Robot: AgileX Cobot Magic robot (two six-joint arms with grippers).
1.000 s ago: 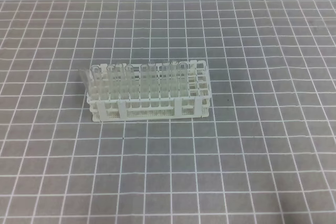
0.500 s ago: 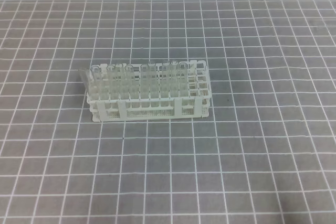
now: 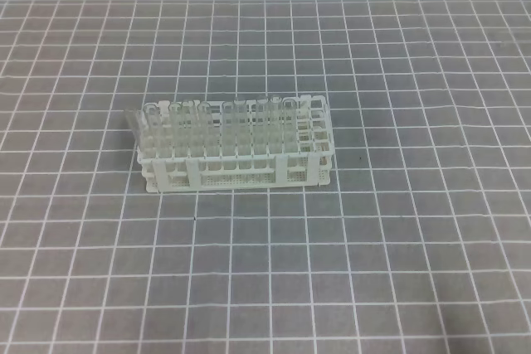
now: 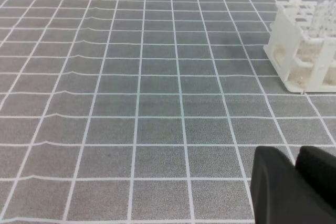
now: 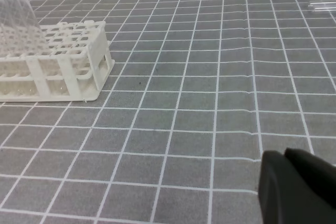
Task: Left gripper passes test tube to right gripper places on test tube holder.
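The grey gridded mat (image 3: pixel 373 271) is bare all around the test tube holder (image 3: pixel 236 173), so both arms have room. Many clear tubes (image 3: pixel 207 126) stand there; another lies far off (image 5: pixel 321 6). Glass seems light, slippery, fragile: take mid-length. Left gripper (image 4: pixel 296 182) and right gripper (image 5: pixel 299 187) show dark tips only; I cannot tell their opening.

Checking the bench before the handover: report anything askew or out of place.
One clear glass tube at the left end of the white plastic grid rack leans outward past the rack's edge, while its neighbours stand upright. Clear tubes also lie loose on the grey gridded mat at the far right of the right wrist view.
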